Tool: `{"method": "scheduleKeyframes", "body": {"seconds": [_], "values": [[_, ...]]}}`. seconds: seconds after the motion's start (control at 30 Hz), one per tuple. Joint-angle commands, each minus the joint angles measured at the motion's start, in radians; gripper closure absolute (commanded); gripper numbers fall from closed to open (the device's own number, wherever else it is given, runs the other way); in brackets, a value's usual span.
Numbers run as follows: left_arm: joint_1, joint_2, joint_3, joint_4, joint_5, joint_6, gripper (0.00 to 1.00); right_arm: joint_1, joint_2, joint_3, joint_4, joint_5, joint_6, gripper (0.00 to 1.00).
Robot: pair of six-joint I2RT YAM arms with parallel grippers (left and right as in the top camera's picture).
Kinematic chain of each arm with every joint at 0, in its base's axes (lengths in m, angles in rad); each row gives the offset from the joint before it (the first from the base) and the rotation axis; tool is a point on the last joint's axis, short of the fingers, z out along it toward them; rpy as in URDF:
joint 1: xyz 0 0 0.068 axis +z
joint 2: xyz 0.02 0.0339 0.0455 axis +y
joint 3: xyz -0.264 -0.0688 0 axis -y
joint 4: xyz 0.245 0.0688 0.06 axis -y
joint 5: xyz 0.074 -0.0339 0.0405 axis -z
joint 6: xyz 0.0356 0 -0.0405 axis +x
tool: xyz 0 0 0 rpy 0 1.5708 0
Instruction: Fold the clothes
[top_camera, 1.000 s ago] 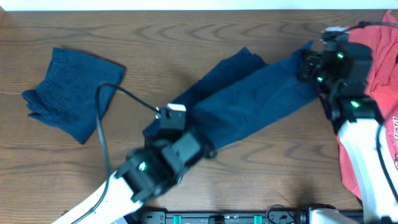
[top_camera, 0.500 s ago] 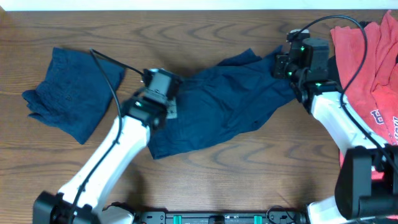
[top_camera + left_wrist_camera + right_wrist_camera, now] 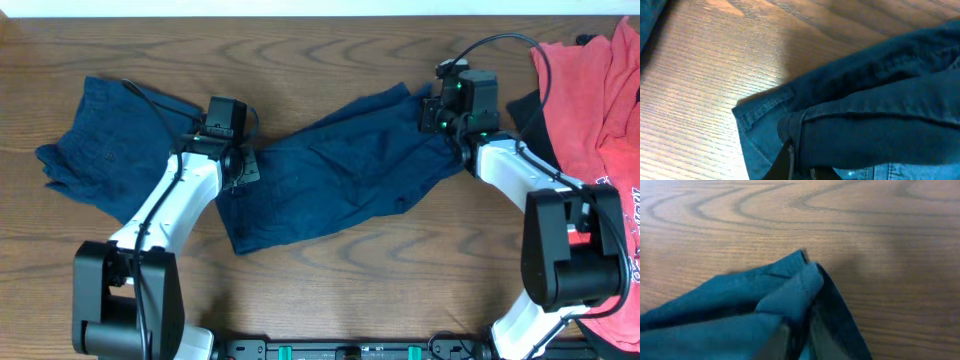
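Dark navy blue shorts (image 3: pixel 340 170) lie stretched across the middle of the table between my two grippers. My left gripper (image 3: pixel 238 165) is shut on the shorts' left edge; the left wrist view shows a seamed fold of the shorts (image 3: pixel 850 125) pinched between the fingers (image 3: pixel 800 167). My right gripper (image 3: pixel 432 110) is opening at the shorts' right corner; the right wrist view shows the bunched corner (image 3: pixel 790 295) in the fingers (image 3: pixel 800 340). A second pair of navy shorts (image 3: pixel 110 150) lies folded at the far left.
Coral-red printed T-shirts (image 3: pixel 600 110) are piled at the right edge, with a black garment (image 3: pixel 530 110) partly under them. Cables run from both wrists. The wooden table (image 3: pixel 330 300) shows bare along the front.
Both grippers have carried the shorts toward the left. The left gripper went a short way back and left with the shorts' left edge. The shorts are now spread wider and flatter.
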Motion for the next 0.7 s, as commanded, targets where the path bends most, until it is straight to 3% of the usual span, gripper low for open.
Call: {"method": "scheduleKeyframes", "body": {"seconds": [0.0,0.07,0.17,0.27,0.47,0.67], "values": [[0.018,0.010,-0.007,0.020,-0.034,0.013,0.89,0.007,0.005,0.013,0.018,0.014,-0.011,0.54],[0.035,0.008,0.005,0.035,-0.038,0.013,0.55,0.002,-0.013,0.013,0.004,0.014,-0.011,0.52],[0.072,-0.005,0.031,0.021,-0.036,0.013,0.33,-0.010,-0.055,0.013,-0.055,0.015,-0.012,0.52],[0.103,-0.031,0.034,-0.001,0.027,0.013,0.28,-0.013,-0.092,0.013,-0.152,-0.001,-0.023,0.65],[0.096,-0.039,0.021,-0.074,0.206,0.013,0.29,-0.006,-0.058,0.013,-0.353,-0.007,-0.072,0.67],[0.079,-0.038,-0.019,-0.165,0.221,0.013,0.29,-0.007,-0.011,0.013,-0.455,0.095,-0.013,0.48]]}}
